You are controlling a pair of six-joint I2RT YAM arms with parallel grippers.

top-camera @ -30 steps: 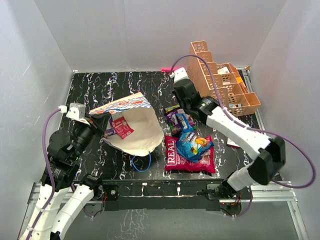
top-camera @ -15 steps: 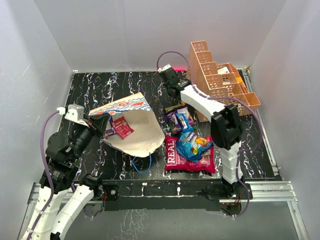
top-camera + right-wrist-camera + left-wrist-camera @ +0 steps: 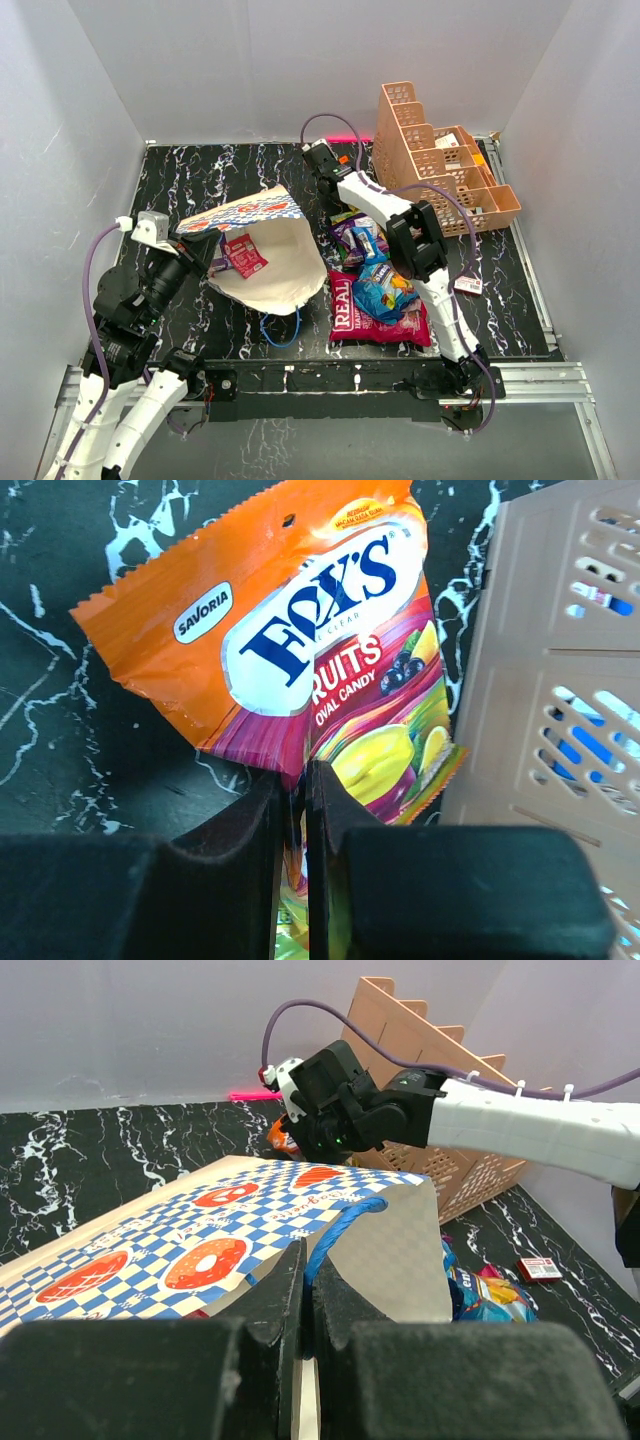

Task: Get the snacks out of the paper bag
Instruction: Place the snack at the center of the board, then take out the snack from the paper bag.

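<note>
Right gripper (image 3: 305,770), pinching orange Fox's packet (image 3: 290,630), has swung beyond paper bag (image 3: 270,262): another snack out. Left gripper (image 3: 305,1265) clamps bag handle.

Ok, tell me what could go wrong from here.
1. The right gripper pinches the orange candy packet only by a thin edge, so it could slip out.
2. That packet is close beside the rack, so it might snag or drop there.
3. The left gripper holds the paper bag by its handle. If that tears or slips, the bag could close over the red packet inside.
</note>
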